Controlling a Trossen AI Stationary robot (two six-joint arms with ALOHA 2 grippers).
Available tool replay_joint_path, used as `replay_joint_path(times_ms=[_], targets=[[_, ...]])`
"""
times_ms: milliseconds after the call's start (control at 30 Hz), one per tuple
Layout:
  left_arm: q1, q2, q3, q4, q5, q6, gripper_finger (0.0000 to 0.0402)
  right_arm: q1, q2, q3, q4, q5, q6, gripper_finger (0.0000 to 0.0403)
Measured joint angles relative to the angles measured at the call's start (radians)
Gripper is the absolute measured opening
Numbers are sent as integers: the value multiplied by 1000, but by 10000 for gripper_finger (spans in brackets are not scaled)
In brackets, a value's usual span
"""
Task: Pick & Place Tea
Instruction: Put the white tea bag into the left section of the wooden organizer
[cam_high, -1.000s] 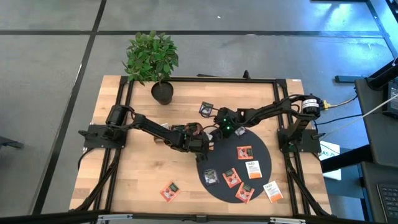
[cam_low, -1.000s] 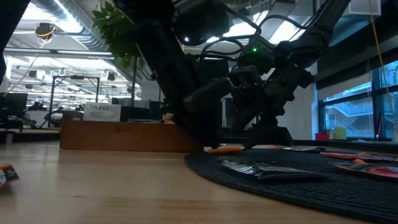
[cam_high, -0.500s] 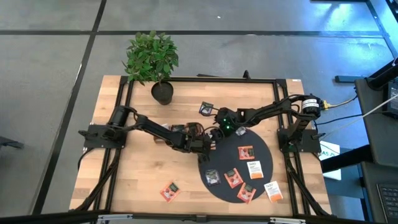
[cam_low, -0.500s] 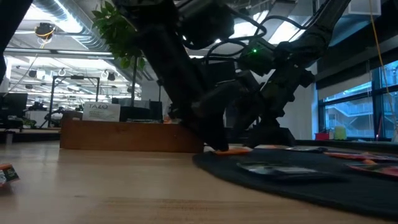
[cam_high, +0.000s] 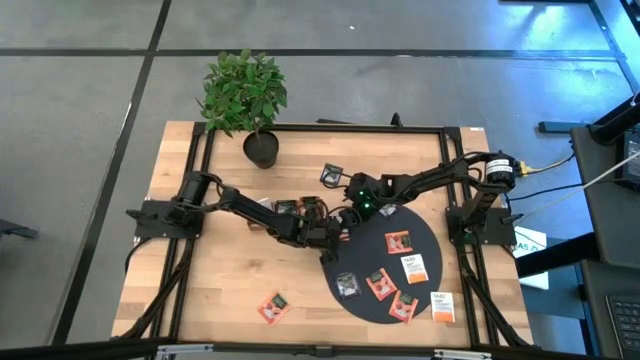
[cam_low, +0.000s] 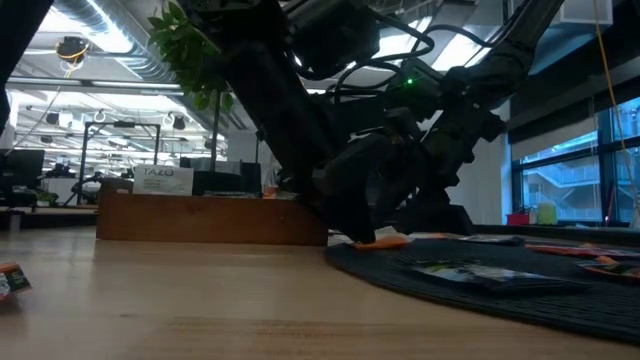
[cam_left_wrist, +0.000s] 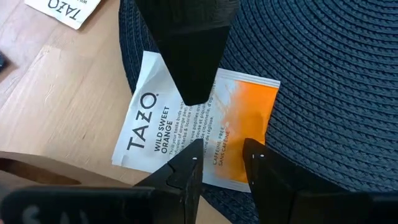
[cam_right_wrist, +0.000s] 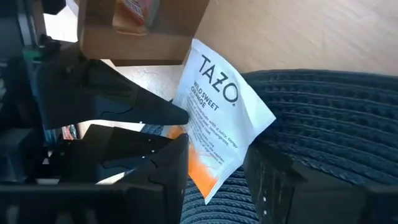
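A white and orange tea sachet (cam_left_wrist: 186, 118) lies flat across the edge of the black round mat (cam_high: 385, 270). Its white half is on the wood and its orange half on the mat. My left gripper (cam_left_wrist: 222, 158) is open, its fingertips at the sachet's edge nearest them. My right gripper (cam_right_wrist: 217, 165) is open too, and the sachet's orange end (cam_right_wrist: 205, 171) shows between its fingers. In the high view both grippers meet at the mat's far-left edge (cam_high: 345, 218) and hide this sachet. Several more sachets (cam_high: 398, 241) lie on the mat. My left gripper comes slanting down from the table's left. One fingertip (cam_left_wrist: 194, 155) is over the sachet's white half and the other over its orange half, at the edge closest to them (cam_left_wrist: 221, 177). I cannot tell whether they press on it. My right gripper slants down from the far right. One finger (cam_left_wrist: 189, 68) has its tip on the sachet's printed face near the middle (cam_left_wrist: 208, 118). Its other finger is hidden in the left wrist view. The sachet lies flat.
The wooden tray (cam_low: 200, 218) stands just left of the grippers, with sachets in it. A potted plant (cam_high: 245, 100) is at the far left. Loose sachets lie on the wood: a red one (cam_high: 272, 305) near the front, a dark one (cam_high: 331, 176) farther back, a white one (cam_high: 441, 305).
My left gripper has sunk a little and edged toward the table's right, onto the mat's edge. The mat, with the sachets on it, has slid a short way toward the table's right edge. The orange end of the sachet has gone with it.
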Motion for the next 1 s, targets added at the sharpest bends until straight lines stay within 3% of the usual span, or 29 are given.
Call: replay_joint_path(times_ms=[233,533,667,800,1000], targets=[[0,0,0,0,1,2,114,0,0,0,-1,0,-26,120],[-1,-12,-1,1,1,2,114,-2,0,0,-1,21,-80,14],[-1,-41,-5,-22,6,4,114,-2,0,0,1,21,-91,7],[6,-137,-9,-86,-11,14,114,-6,-17,0,-10,20,-101,4],[27,-386,-14,-198,-88,52,114,-37,-130,0,-15,30,-126,3]])
